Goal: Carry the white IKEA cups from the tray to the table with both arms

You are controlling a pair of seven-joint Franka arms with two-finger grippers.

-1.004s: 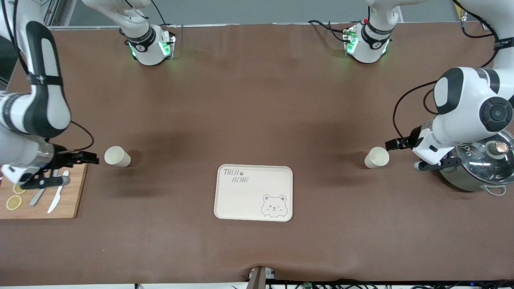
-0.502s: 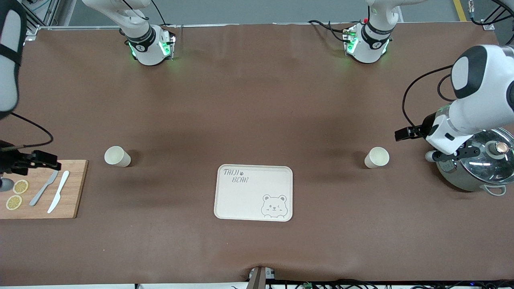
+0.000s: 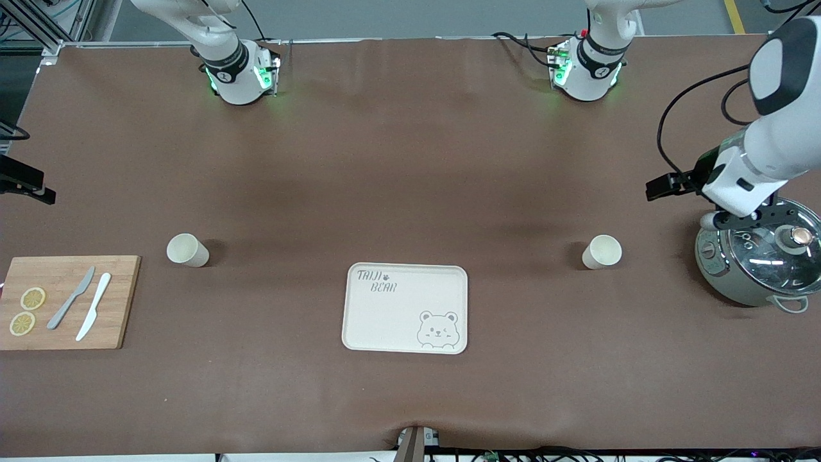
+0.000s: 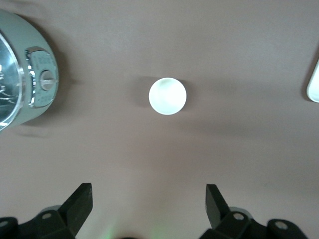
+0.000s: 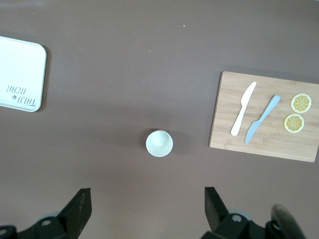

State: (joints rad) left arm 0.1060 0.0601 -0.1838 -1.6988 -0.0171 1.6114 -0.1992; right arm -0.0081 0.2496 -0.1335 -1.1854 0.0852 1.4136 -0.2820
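Note:
Two white IKEA cups stand upright on the brown table. One cup (image 3: 188, 250) (image 5: 159, 143) is beside the cutting board, the other cup (image 3: 601, 251) (image 4: 167, 95) beside the cooker. The cream bear tray (image 3: 397, 321) lies between them, nearer to the front camera. My left gripper (image 4: 148, 191) hangs open and empty high over bare table next to its cup, and the left arm (image 3: 763, 154) rises above the cooker. My right gripper (image 5: 148, 195) is also open and empty, high over the table by the other cup. Only a black part of the right arm (image 3: 22, 179) shows at the front view's edge.
A wooden cutting board (image 3: 122, 301) (image 5: 229, 99) with two knives and two lemon slices lies at the right arm's end. A metal cooker (image 3: 737, 282) (image 4: 30, 94) with a glass lid stands at the left arm's end. The tray's corner (image 5: 20, 74) shows in the right wrist view.
Both grippers have risen and pulled away from the cups, toward the table's ends and the bases. The right arm has nearly left the front view. The cups have not moved.

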